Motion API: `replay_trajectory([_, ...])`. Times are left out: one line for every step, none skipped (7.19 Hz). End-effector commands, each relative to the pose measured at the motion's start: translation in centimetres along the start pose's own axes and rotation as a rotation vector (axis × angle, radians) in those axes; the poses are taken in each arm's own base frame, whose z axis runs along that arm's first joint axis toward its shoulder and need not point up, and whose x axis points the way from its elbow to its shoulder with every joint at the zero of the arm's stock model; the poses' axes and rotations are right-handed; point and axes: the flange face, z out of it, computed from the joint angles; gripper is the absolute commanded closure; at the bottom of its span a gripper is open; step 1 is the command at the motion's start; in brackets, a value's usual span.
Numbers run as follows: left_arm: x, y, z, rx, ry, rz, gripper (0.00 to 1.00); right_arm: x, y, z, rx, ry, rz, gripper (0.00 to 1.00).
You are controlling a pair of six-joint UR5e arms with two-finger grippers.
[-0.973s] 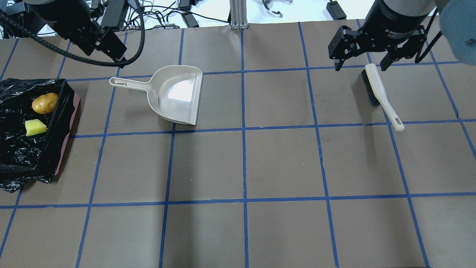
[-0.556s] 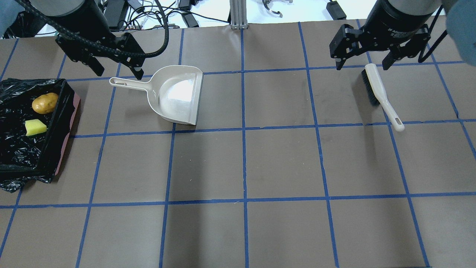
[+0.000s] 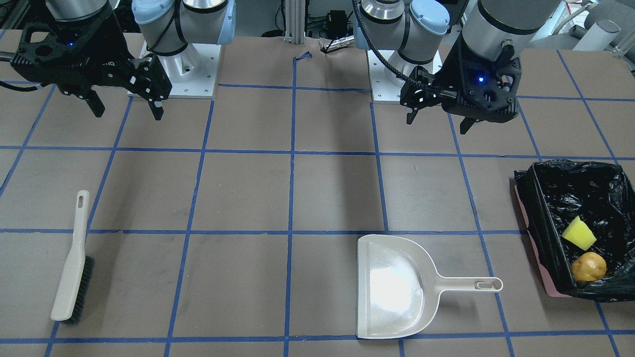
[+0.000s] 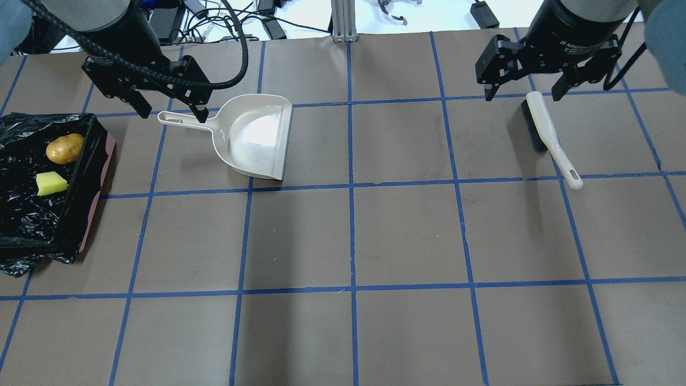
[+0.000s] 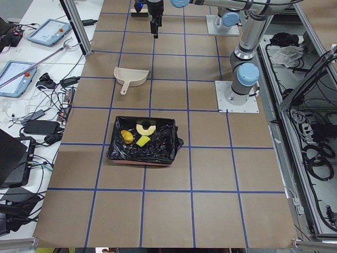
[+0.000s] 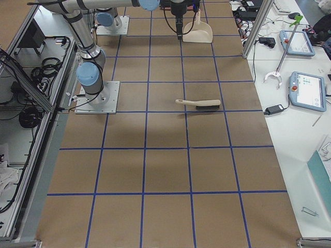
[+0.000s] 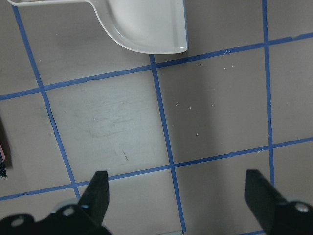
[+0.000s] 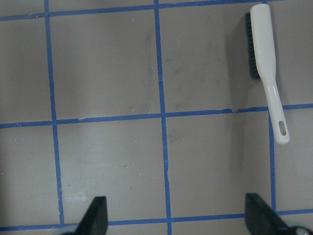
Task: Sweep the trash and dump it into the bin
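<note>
The bin (image 4: 96, 198) with its black bag stands at the table's left edge. In it lie the golden-brown potato lump (image 4: 64, 148) and the yellow sponge (image 4: 51, 184). The tan bread piece (image 5: 145, 128) shows in it only in the exterior left view. My left gripper (image 4: 173, 110) is open and empty, hovering over bare table near the cream dustpan (image 4: 252, 136). My right gripper (image 4: 521, 96) is open and empty, above bare table near the white brush (image 4: 546, 134). The wrist views show the dustpan (image 7: 142, 24) and the brush (image 8: 266, 63) lying on the table.
The table is brown paper with a blue tape grid (image 4: 351, 187). The bin (image 3: 532, 238) also shows at the right of the front-facing view. Cables and devices (image 4: 225, 21) lie beyond the back edge. The arm bases (image 3: 173, 74) stand on the robot's side of the table.
My left gripper has swung in from the back left and now hangs over bare table near the dustpan. The right gripper has barely moved. Dustpan, brush and bin lie as before.
</note>
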Motion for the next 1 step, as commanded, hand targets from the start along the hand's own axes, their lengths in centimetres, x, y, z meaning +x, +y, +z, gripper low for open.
replay_trajectory([0.07, -0.07, 0.16, 0.002, -0.001, 0.000, 0.05, -0.06, -0.05, 0.03, 0.002, -0.002, -0.001, 0.00])
